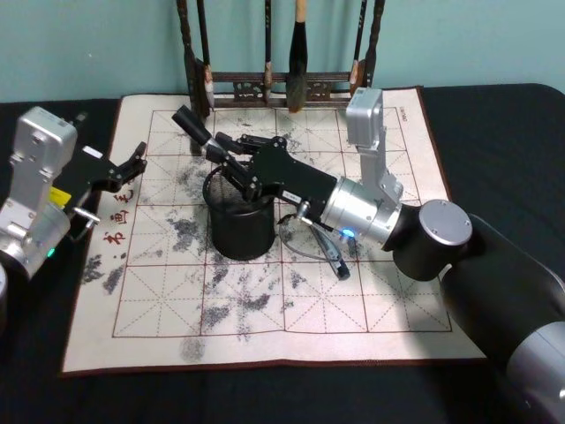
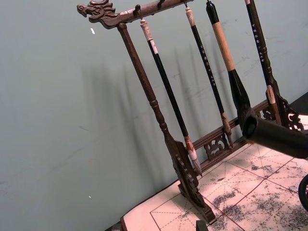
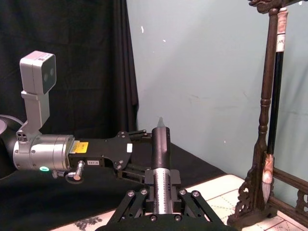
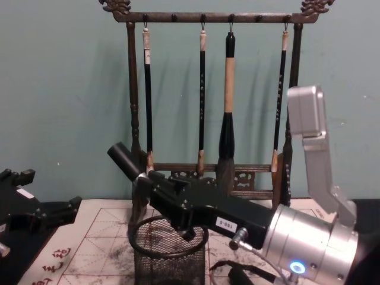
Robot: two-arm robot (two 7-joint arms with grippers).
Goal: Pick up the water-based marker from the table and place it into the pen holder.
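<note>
Just left of centre in the head view, the black cylindrical marker is off the table, clamped between the fingers of the right gripper. It slants, its free end pointing toward the upper left of the frame. Seen from the chest camera, the marker rises up and to the left out of the right gripper; its lower end is hidden in the gripper's grasp. The right wrist view shows the barrel upright between the closed fingers, black above a silvery section, with a pale pointed tip on top.

Directly below the gripper stands the black wire-mesh pen holder, upright near the middle of the frame. From the chest camera, the gripper sits just above the round rim of the cup, and the marker is not inside it.

The holder rests on a white calligraphy mat with a red grid and grey ink smudges, spread over a black tablecloth. At the top of the frame stands a dark wooden rack hung with calligraphy brushes.

Toward the left edge, the left gripper hovers over the mat's border, fingers spread and holding nothing.
</note>
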